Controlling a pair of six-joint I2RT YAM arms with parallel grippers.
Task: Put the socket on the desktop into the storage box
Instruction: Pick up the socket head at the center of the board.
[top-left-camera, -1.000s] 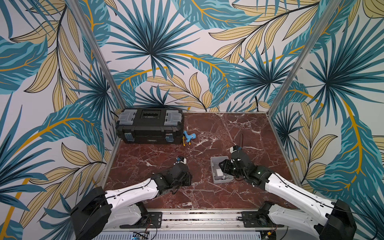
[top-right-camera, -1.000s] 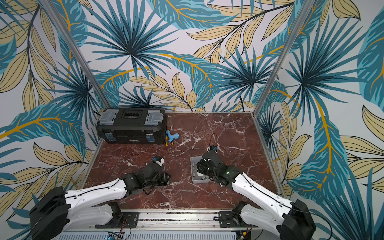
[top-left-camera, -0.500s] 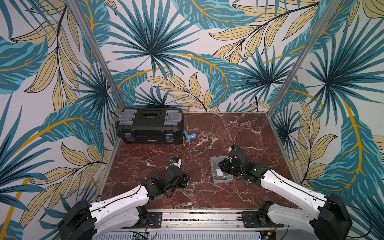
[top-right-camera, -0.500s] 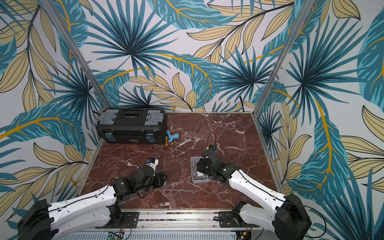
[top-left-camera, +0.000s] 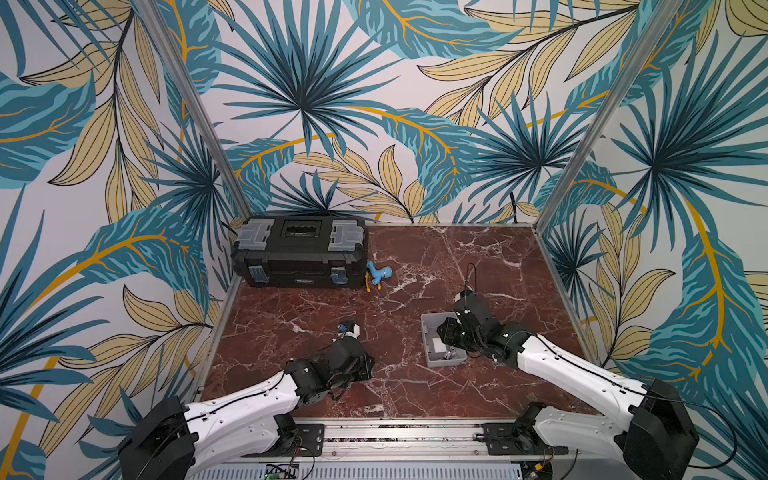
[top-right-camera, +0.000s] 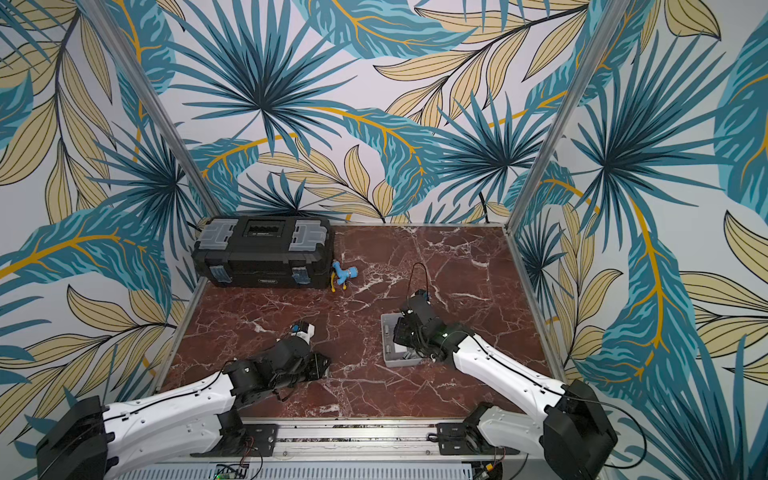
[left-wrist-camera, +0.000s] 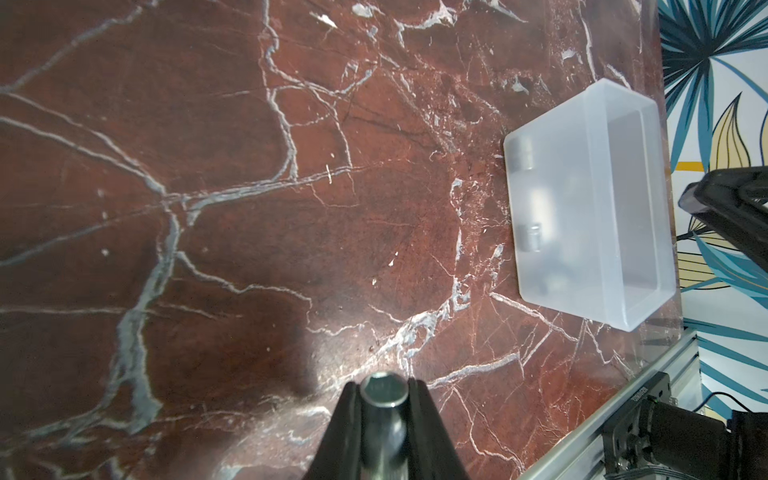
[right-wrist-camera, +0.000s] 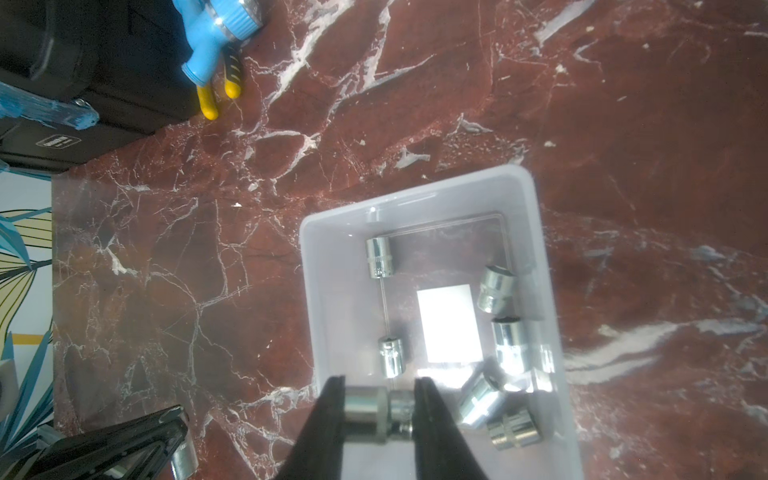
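Note:
My left gripper (left-wrist-camera: 383, 392) is shut on a steel socket (left-wrist-camera: 383, 390), held lengthways between its fingers low over the desktop (top-left-camera: 415, 257). In both top views it (top-left-camera: 368, 366) (top-right-camera: 325, 365) sits left of the storage box (top-left-camera: 426, 332) (top-right-camera: 385, 328), apart from it. My right gripper (right-wrist-camera: 379, 409) is shut on another socket (right-wrist-camera: 368, 409), held crosswise above the near end of the storage box (right-wrist-camera: 415, 195). Several shiny sockets (right-wrist-camera: 505, 345) lie inside, around a white label (right-wrist-camera: 449, 324). The left wrist view shows the box (left-wrist-camera: 590, 208) from its side.
A black toolbox (top-left-camera: 299, 251) stands at the back left. Beside it lies a blue fitting (top-left-camera: 380, 274) (right-wrist-camera: 216, 37) with yellow handles. Aluminium rails (top-left-camera: 415, 432) edge the desktop, and leaf-patterned walls close in on three sides.
My left arm has drawn back a little toward the front left with its socket. My right gripper has stayed over the storage box, shifting only slightly.

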